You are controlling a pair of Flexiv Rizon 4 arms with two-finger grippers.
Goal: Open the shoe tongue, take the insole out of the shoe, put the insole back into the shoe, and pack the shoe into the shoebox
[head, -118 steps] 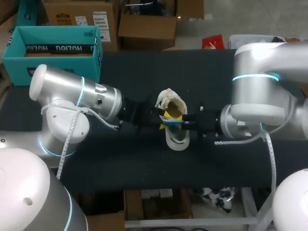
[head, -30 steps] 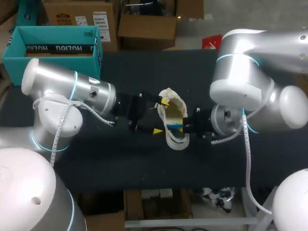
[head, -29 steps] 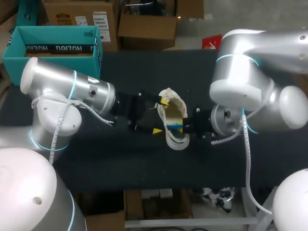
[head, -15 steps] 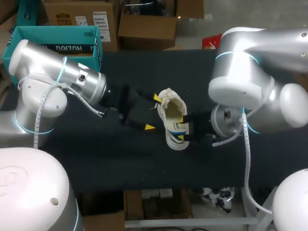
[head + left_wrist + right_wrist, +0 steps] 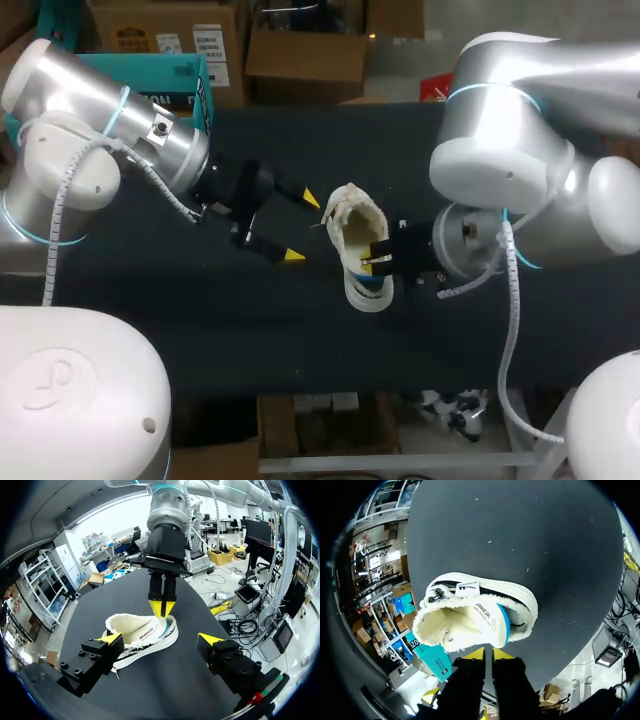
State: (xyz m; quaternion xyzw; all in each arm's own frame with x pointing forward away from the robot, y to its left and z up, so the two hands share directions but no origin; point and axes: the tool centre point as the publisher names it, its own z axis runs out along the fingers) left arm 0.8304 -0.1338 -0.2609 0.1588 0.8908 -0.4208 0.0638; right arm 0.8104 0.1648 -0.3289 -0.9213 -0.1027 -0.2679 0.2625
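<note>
Left fingers [image 5: 293, 256] gape beside the shoe [image 5: 362, 225]; right fingers [image 5: 159, 606] meet against it, any pinch hidden.

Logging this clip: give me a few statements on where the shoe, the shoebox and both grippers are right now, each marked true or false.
1. The left gripper is open and holds nothing. True.
2. The shoe is packed in the shoebox. False: it lies on the table, apart from the shoebox, which sits at the far left corner.
3. The right gripper is at the shoe, its tips close together. True.
4. The shoe's lining is black. False: it is cream and fleecy.
</note>
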